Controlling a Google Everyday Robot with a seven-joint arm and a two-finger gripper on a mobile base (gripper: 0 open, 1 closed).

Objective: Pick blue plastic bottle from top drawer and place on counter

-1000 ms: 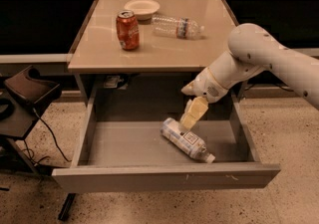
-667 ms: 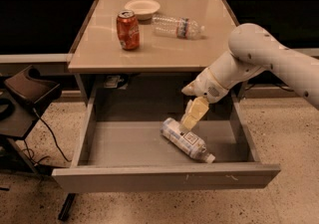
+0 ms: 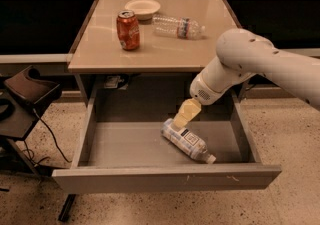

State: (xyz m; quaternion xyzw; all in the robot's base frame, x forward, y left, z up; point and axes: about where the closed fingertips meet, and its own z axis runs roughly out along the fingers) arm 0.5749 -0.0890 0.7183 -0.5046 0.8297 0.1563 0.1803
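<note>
The blue plastic bottle (image 3: 186, 141) lies on its side in the open top drawer (image 3: 165, 178), right of the middle, its white cap toward the front right. My gripper (image 3: 181, 118) hangs from the white arm (image 3: 250, 64) that reaches in from the right. It points down into the drawer and sits just above the bottle's rear end, close to touching it. The counter (image 3: 160, 51) is the beige tabletop behind and above the drawer.
On the counter stand a red can (image 3: 128, 30), a white bowl (image 3: 142, 8) and a clear water bottle (image 3: 177, 26) lying on its side. A dark chair (image 3: 27, 91) with cables stands at the left of the drawer. Dark recessed surfaces flank the counter.
The gripper has dropped slightly toward the bottle's rear end. The bottle has not moved.
</note>
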